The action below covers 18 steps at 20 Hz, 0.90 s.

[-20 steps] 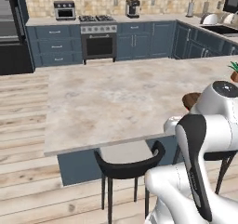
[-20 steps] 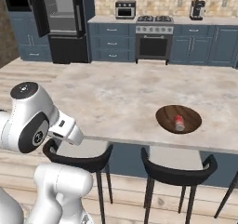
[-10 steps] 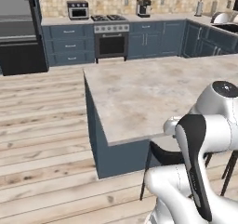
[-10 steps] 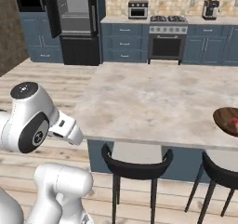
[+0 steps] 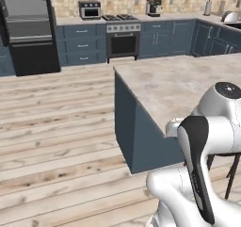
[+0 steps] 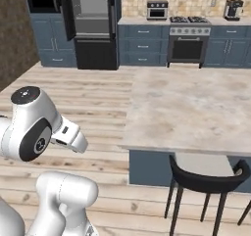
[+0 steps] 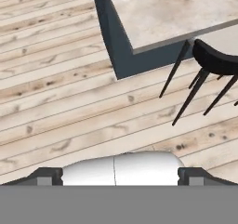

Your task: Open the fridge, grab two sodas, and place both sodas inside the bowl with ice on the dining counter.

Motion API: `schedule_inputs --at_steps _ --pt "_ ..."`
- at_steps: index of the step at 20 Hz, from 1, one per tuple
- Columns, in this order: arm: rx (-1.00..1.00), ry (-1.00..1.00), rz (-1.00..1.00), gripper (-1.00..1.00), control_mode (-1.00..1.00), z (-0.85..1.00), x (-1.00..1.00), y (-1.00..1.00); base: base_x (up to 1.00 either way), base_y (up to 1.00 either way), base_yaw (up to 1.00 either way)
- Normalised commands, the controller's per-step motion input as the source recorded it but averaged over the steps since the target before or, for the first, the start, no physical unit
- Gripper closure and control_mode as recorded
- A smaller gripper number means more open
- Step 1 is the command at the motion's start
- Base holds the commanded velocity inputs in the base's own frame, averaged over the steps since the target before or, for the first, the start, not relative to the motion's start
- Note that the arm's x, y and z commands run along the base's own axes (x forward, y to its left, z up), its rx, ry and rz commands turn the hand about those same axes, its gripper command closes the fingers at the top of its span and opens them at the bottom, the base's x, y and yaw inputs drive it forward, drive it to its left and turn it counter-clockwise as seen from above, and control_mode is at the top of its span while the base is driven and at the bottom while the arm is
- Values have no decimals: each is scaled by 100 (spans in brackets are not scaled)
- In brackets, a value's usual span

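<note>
The gripper (image 7: 119, 176) hangs low over the wooden floor (image 7: 60, 107), near the corner of the dining counter (image 7: 172, 14); only the dark bases of its two fingers show at the bottom edge of the hand view, so I cannot tell if they are spread or pressed together, and a white rounded shape is seen between them. Just beside the counter, at its near edge, stands a black stool (image 7: 211, 60) with thin legs; in the right base view the same stool (image 6: 206, 181) is pushed under the overhang of the beige stone top. The dining counter (image 5: 188, 85) has a dark blue-grey base, and the part of its top that is in view carries nothing. Beyond the counter, across the plank floor, runs the wall line of blue-grey cabinets (image 6: 142, 46) with the stove (image 6: 188, 41) in the middle, a small toaster oven (image 6: 157, 10) and a coffee machine (image 6: 233, 9) on the worktop. To the far left of the counter stands the fridge (image 6: 90, 27), black, with its upper door swung open and the grey shelves inside visible; in the left base view the fridge (image 5: 29, 33) is at the far left too.
</note>
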Motion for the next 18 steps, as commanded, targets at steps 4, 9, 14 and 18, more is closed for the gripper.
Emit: schedule_inputs --at_steps 4,9,14,18 --pt "0 0 0 -100 100 0 0 0 26 100 -9" --pt "0 0 0 -100 100 0 0 0 58 100 -7" --pt "0 0 0 -100 100 0 0 0 96 100 -5" --pt "0 0 0 -100 100 0 0 0 100 100 -5"
